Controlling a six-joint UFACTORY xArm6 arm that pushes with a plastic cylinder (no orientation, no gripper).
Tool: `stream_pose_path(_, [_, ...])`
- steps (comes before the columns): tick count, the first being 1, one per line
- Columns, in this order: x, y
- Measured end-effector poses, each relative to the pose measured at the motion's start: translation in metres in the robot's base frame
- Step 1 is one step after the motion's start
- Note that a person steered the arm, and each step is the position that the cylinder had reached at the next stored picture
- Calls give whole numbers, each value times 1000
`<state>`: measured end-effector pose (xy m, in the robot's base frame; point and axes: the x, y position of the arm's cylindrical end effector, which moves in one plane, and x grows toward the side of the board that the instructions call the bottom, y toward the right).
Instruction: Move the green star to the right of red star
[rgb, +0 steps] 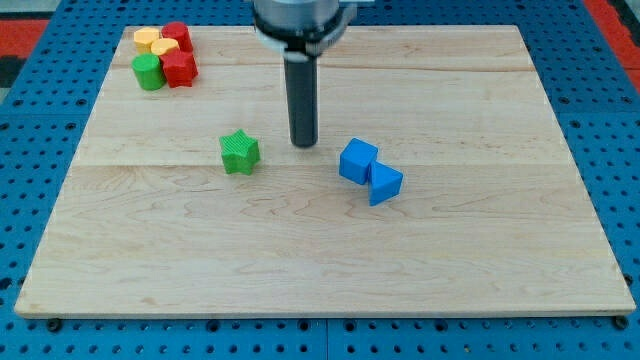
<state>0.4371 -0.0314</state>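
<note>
Currently my tip (304, 145) sits just right of the green star (240, 152), mid-tabletop (320, 260); no claw shows.

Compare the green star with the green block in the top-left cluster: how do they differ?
The green star is star-shaped; the green block looks round. The star stands alone mid-board, left of my tip; the block touches a red block in the cluster at the view's top left. Both are green and similar in size.
</note>
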Motion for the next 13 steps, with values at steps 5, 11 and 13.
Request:
stream_pose_path(5, [-73,-119])
stream_pose_path(11, [-108,220])
stream_pose_path(13, [-13,266])
